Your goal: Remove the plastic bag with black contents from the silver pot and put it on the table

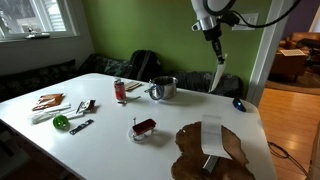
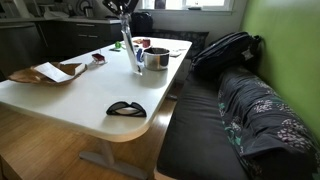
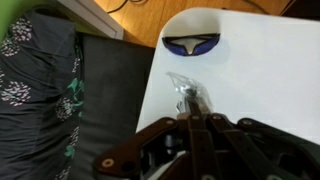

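Fingers (image 3: 186, 130) meet at the lower centre of the wrist view, pinched tight on the top of the plastic bag (image 3: 186, 92). The bag hangs crumpled beneath them over the white table (image 3: 270, 90), and its contents show only as a greyish blur. A dark pair of goggles (image 3: 190, 43) lies near the table edge at upper centre.

In an exterior view the gripper (image 1: 213, 38) sits at upper right. The bag (image 1: 219, 75) dangles below it in the air, to the right of the silver pot (image 1: 163, 88) and apart from it.

In an exterior view from the table's end, the gripper (image 2: 123, 12) is at the top edge. The bag (image 2: 131, 45) hangs left of the pot (image 2: 156, 58), above the table (image 2: 80, 95).

With the bag already out of the pot, the step in hand looks like carrying it over to set it down. The next move calls for lowering onto a bare patch away from the pot and the table edge. The fingers should part only once the bag rests there.
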You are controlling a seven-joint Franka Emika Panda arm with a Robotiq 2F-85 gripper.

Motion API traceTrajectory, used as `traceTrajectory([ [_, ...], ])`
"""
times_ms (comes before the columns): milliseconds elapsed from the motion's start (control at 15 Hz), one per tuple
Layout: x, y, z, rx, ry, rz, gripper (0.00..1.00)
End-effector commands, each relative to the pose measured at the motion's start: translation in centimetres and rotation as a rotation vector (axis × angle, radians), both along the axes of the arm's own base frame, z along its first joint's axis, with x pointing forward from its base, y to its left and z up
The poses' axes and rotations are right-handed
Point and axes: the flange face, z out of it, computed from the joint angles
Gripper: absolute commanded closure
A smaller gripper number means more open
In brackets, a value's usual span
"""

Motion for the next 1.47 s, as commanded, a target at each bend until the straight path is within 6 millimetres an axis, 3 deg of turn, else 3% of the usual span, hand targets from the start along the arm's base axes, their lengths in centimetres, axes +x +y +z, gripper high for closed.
traceTrajectory([
  [0, 2.6, 0.5, -4.4, -0.098, -0.162, -0.033, 1.0],
  [133, 4.0, 1.1, -6.4, -0.15, -0.245, -0.055, 1.0],
  [333, 4.7, 2.9, -9.6, -0.249, -0.262, -0.103, 1.0],
  [533, 3.2, 6.2, -12.6, -0.179, -0.075, -0.077, 1.0],
  [600, 2.8, 7.4, -13.2, -0.15, -0.031, -0.056, 0.74],
  [667, 2.5, 8.3, -13.8, -0.123, 0.017, -0.039, 0.72],
  [800, 2.1, 9.7, -14.3, -0.049, 0.1, -0.001, 0.6],
  [1000, 2.5, 10.6, -12.1, 0.1, 0.142, 0.084, 0.35],
  [1267, 4.2, 8.1, -5.8, 0.305, 0.159, 0.168, 0.07],
  [1400, 4.9, 6.5, -3.6, 0.405, 0.182, 0.196, 0.0],
])
